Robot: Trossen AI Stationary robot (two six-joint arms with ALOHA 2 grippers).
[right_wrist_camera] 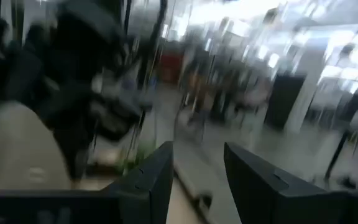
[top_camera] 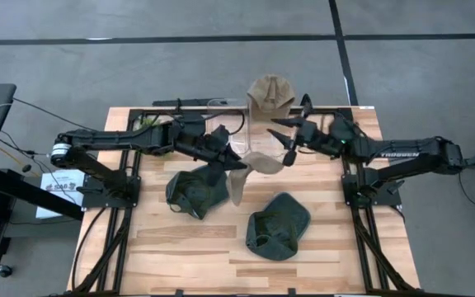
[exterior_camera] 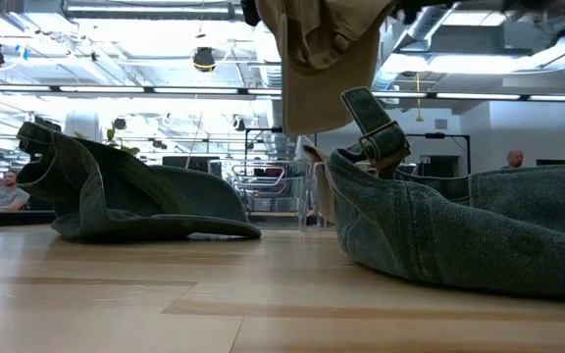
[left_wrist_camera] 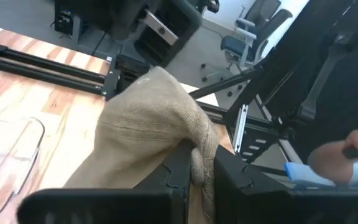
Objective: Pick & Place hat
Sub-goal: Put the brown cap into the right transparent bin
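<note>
The light wooden plank table (top_camera: 188, 247) carried two dark green denim hats. One dark green denim hat (top_camera: 195, 191) lay crumpled left of centre. The second green denim hat (top_camera: 279, 224) lay right of centre, nearer the front edge, apart from the first. A clear plastic container (top_camera: 225, 120) stood at the table's rear.

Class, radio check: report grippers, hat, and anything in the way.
Left gripper shut on tan hat, lifted mid-table. Right gripper open, beside it. Two green hats lie on table below; another tan hat at far edge.
</note>
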